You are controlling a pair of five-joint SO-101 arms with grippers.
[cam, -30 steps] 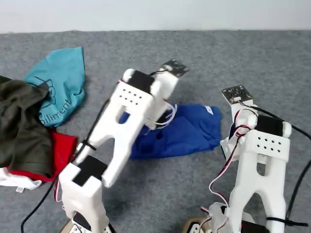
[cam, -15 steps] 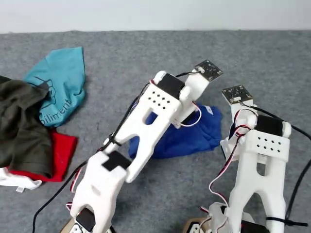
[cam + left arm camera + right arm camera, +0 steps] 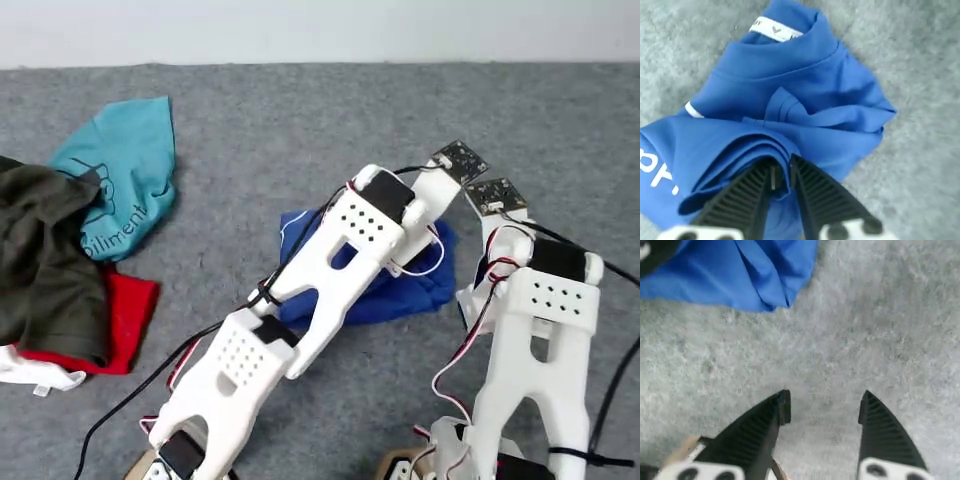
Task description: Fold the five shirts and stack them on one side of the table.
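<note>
A blue shirt [image 3: 405,285] lies crumpled in the middle of the grey table, partly under the left arm. My left gripper [image 3: 781,167] is shut on a folded edge of the blue shirt [image 3: 805,95], holding a layered fold over the rest of the cloth. My right gripper [image 3: 825,407] hangs open above bare carpet, a corner of the blue shirt [image 3: 747,275] lying a short way ahead of it. At the table's left side lie a teal shirt [image 3: 125,170], a dark olive shirt [image 3: 40,260], a red shirt [image 3: 130,315] and a white shirt [image 3: 30,372].
The pile of shirts takes up the left edge of the grey carpeted table [image 3: 300,130]. The right arm [image 3: 530,330] stands close beside the left arm's wrist [image 3: 400,205]. Open carpet lies at the back and far right.
The left arm has swung to the right across the blue shirt, dragging a fold of it along. The shirt's left part now shows. The right arm has stayed put.
</note>
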